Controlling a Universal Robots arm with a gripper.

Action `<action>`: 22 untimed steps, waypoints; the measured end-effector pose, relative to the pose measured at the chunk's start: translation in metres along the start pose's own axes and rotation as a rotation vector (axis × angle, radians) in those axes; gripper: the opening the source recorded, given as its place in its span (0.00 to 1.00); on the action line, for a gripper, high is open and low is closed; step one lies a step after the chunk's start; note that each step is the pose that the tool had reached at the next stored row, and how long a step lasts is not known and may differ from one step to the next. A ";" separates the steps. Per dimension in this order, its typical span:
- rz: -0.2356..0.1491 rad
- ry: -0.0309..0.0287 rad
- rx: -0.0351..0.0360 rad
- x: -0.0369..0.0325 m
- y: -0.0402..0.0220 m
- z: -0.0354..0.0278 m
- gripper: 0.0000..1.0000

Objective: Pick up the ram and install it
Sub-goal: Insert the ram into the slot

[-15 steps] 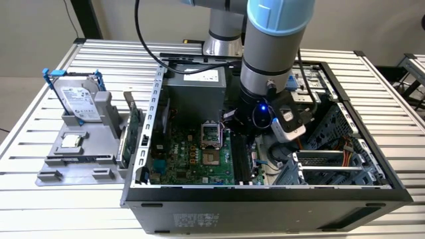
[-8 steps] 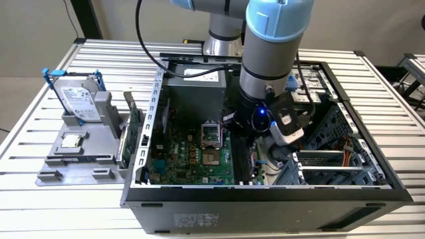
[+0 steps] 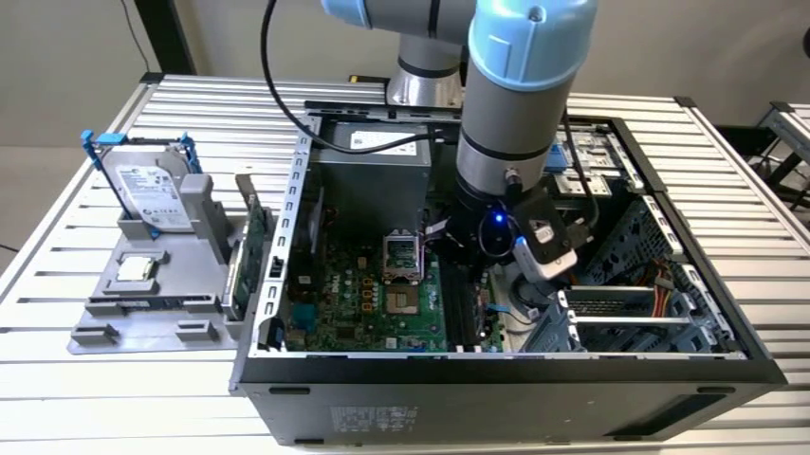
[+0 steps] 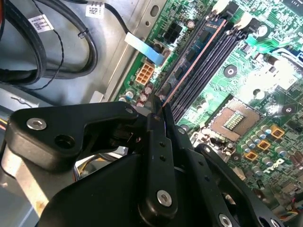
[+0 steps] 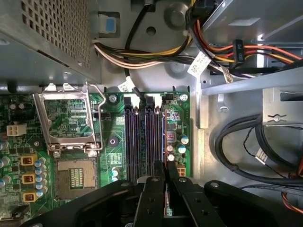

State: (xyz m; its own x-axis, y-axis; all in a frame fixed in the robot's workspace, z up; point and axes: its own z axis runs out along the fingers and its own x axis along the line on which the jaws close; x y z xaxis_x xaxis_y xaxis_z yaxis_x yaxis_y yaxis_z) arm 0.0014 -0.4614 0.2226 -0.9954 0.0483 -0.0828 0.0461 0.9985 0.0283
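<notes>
My gripper (image 5: 164,166) is down inside the open computer case (image 3: 272,284), over the motherboard (image 3: 367,303). It is shut on the ram (image 4: 196,52), a thin dark stick seen edge-on, running from the fingertips (image 4: 156,118) out along the board. In the first wrist view the ram (image 5: 164,139) lines up beside the long black memory slots (image 5: 132,137), on the side nearest the case wall. Whether it sits in a slot or just above it, I cannot tell. In the exterior view the gripper (image 3: 471,273) is mostly hidden behind the arm's wrist.
The CPU socket (image 5: 71,123) with its metal latch lies beside the slots. Bundled power cables (image 5: 156,52) and black cables (image 5: 236,142) run close by. The power supply (image 3: 374,180) and drive cage (image 3: 620,313) flank the arm. Outside the case stand a grey fixture, a hard drive (image 3: 146,190) and a green card (image 3: 253,242).
</notes>
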 end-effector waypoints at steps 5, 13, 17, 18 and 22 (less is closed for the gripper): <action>0.000 0.0019 0.0000 -0.0001 -0.0010 0.0002 0.00; 0.009 0.0017 0.0009 0.0000 -0.0014 0.0014 0.00; 0.009 0.0019 0.0008 -0.0001 -0.0014 0.0017 0.00; 0.008 0.0026 0.0009 -0.0001 -0.0014 0.0017 0.00; -0.001 0.0088 0.0002 -0.0002 -0.0014 0.0018 0.00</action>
State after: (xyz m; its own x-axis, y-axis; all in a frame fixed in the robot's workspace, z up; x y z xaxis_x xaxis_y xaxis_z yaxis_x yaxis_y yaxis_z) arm 0.0016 -0.4627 0.2207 -0.9961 0.0474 -0.0740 0.0455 0.9986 0.0281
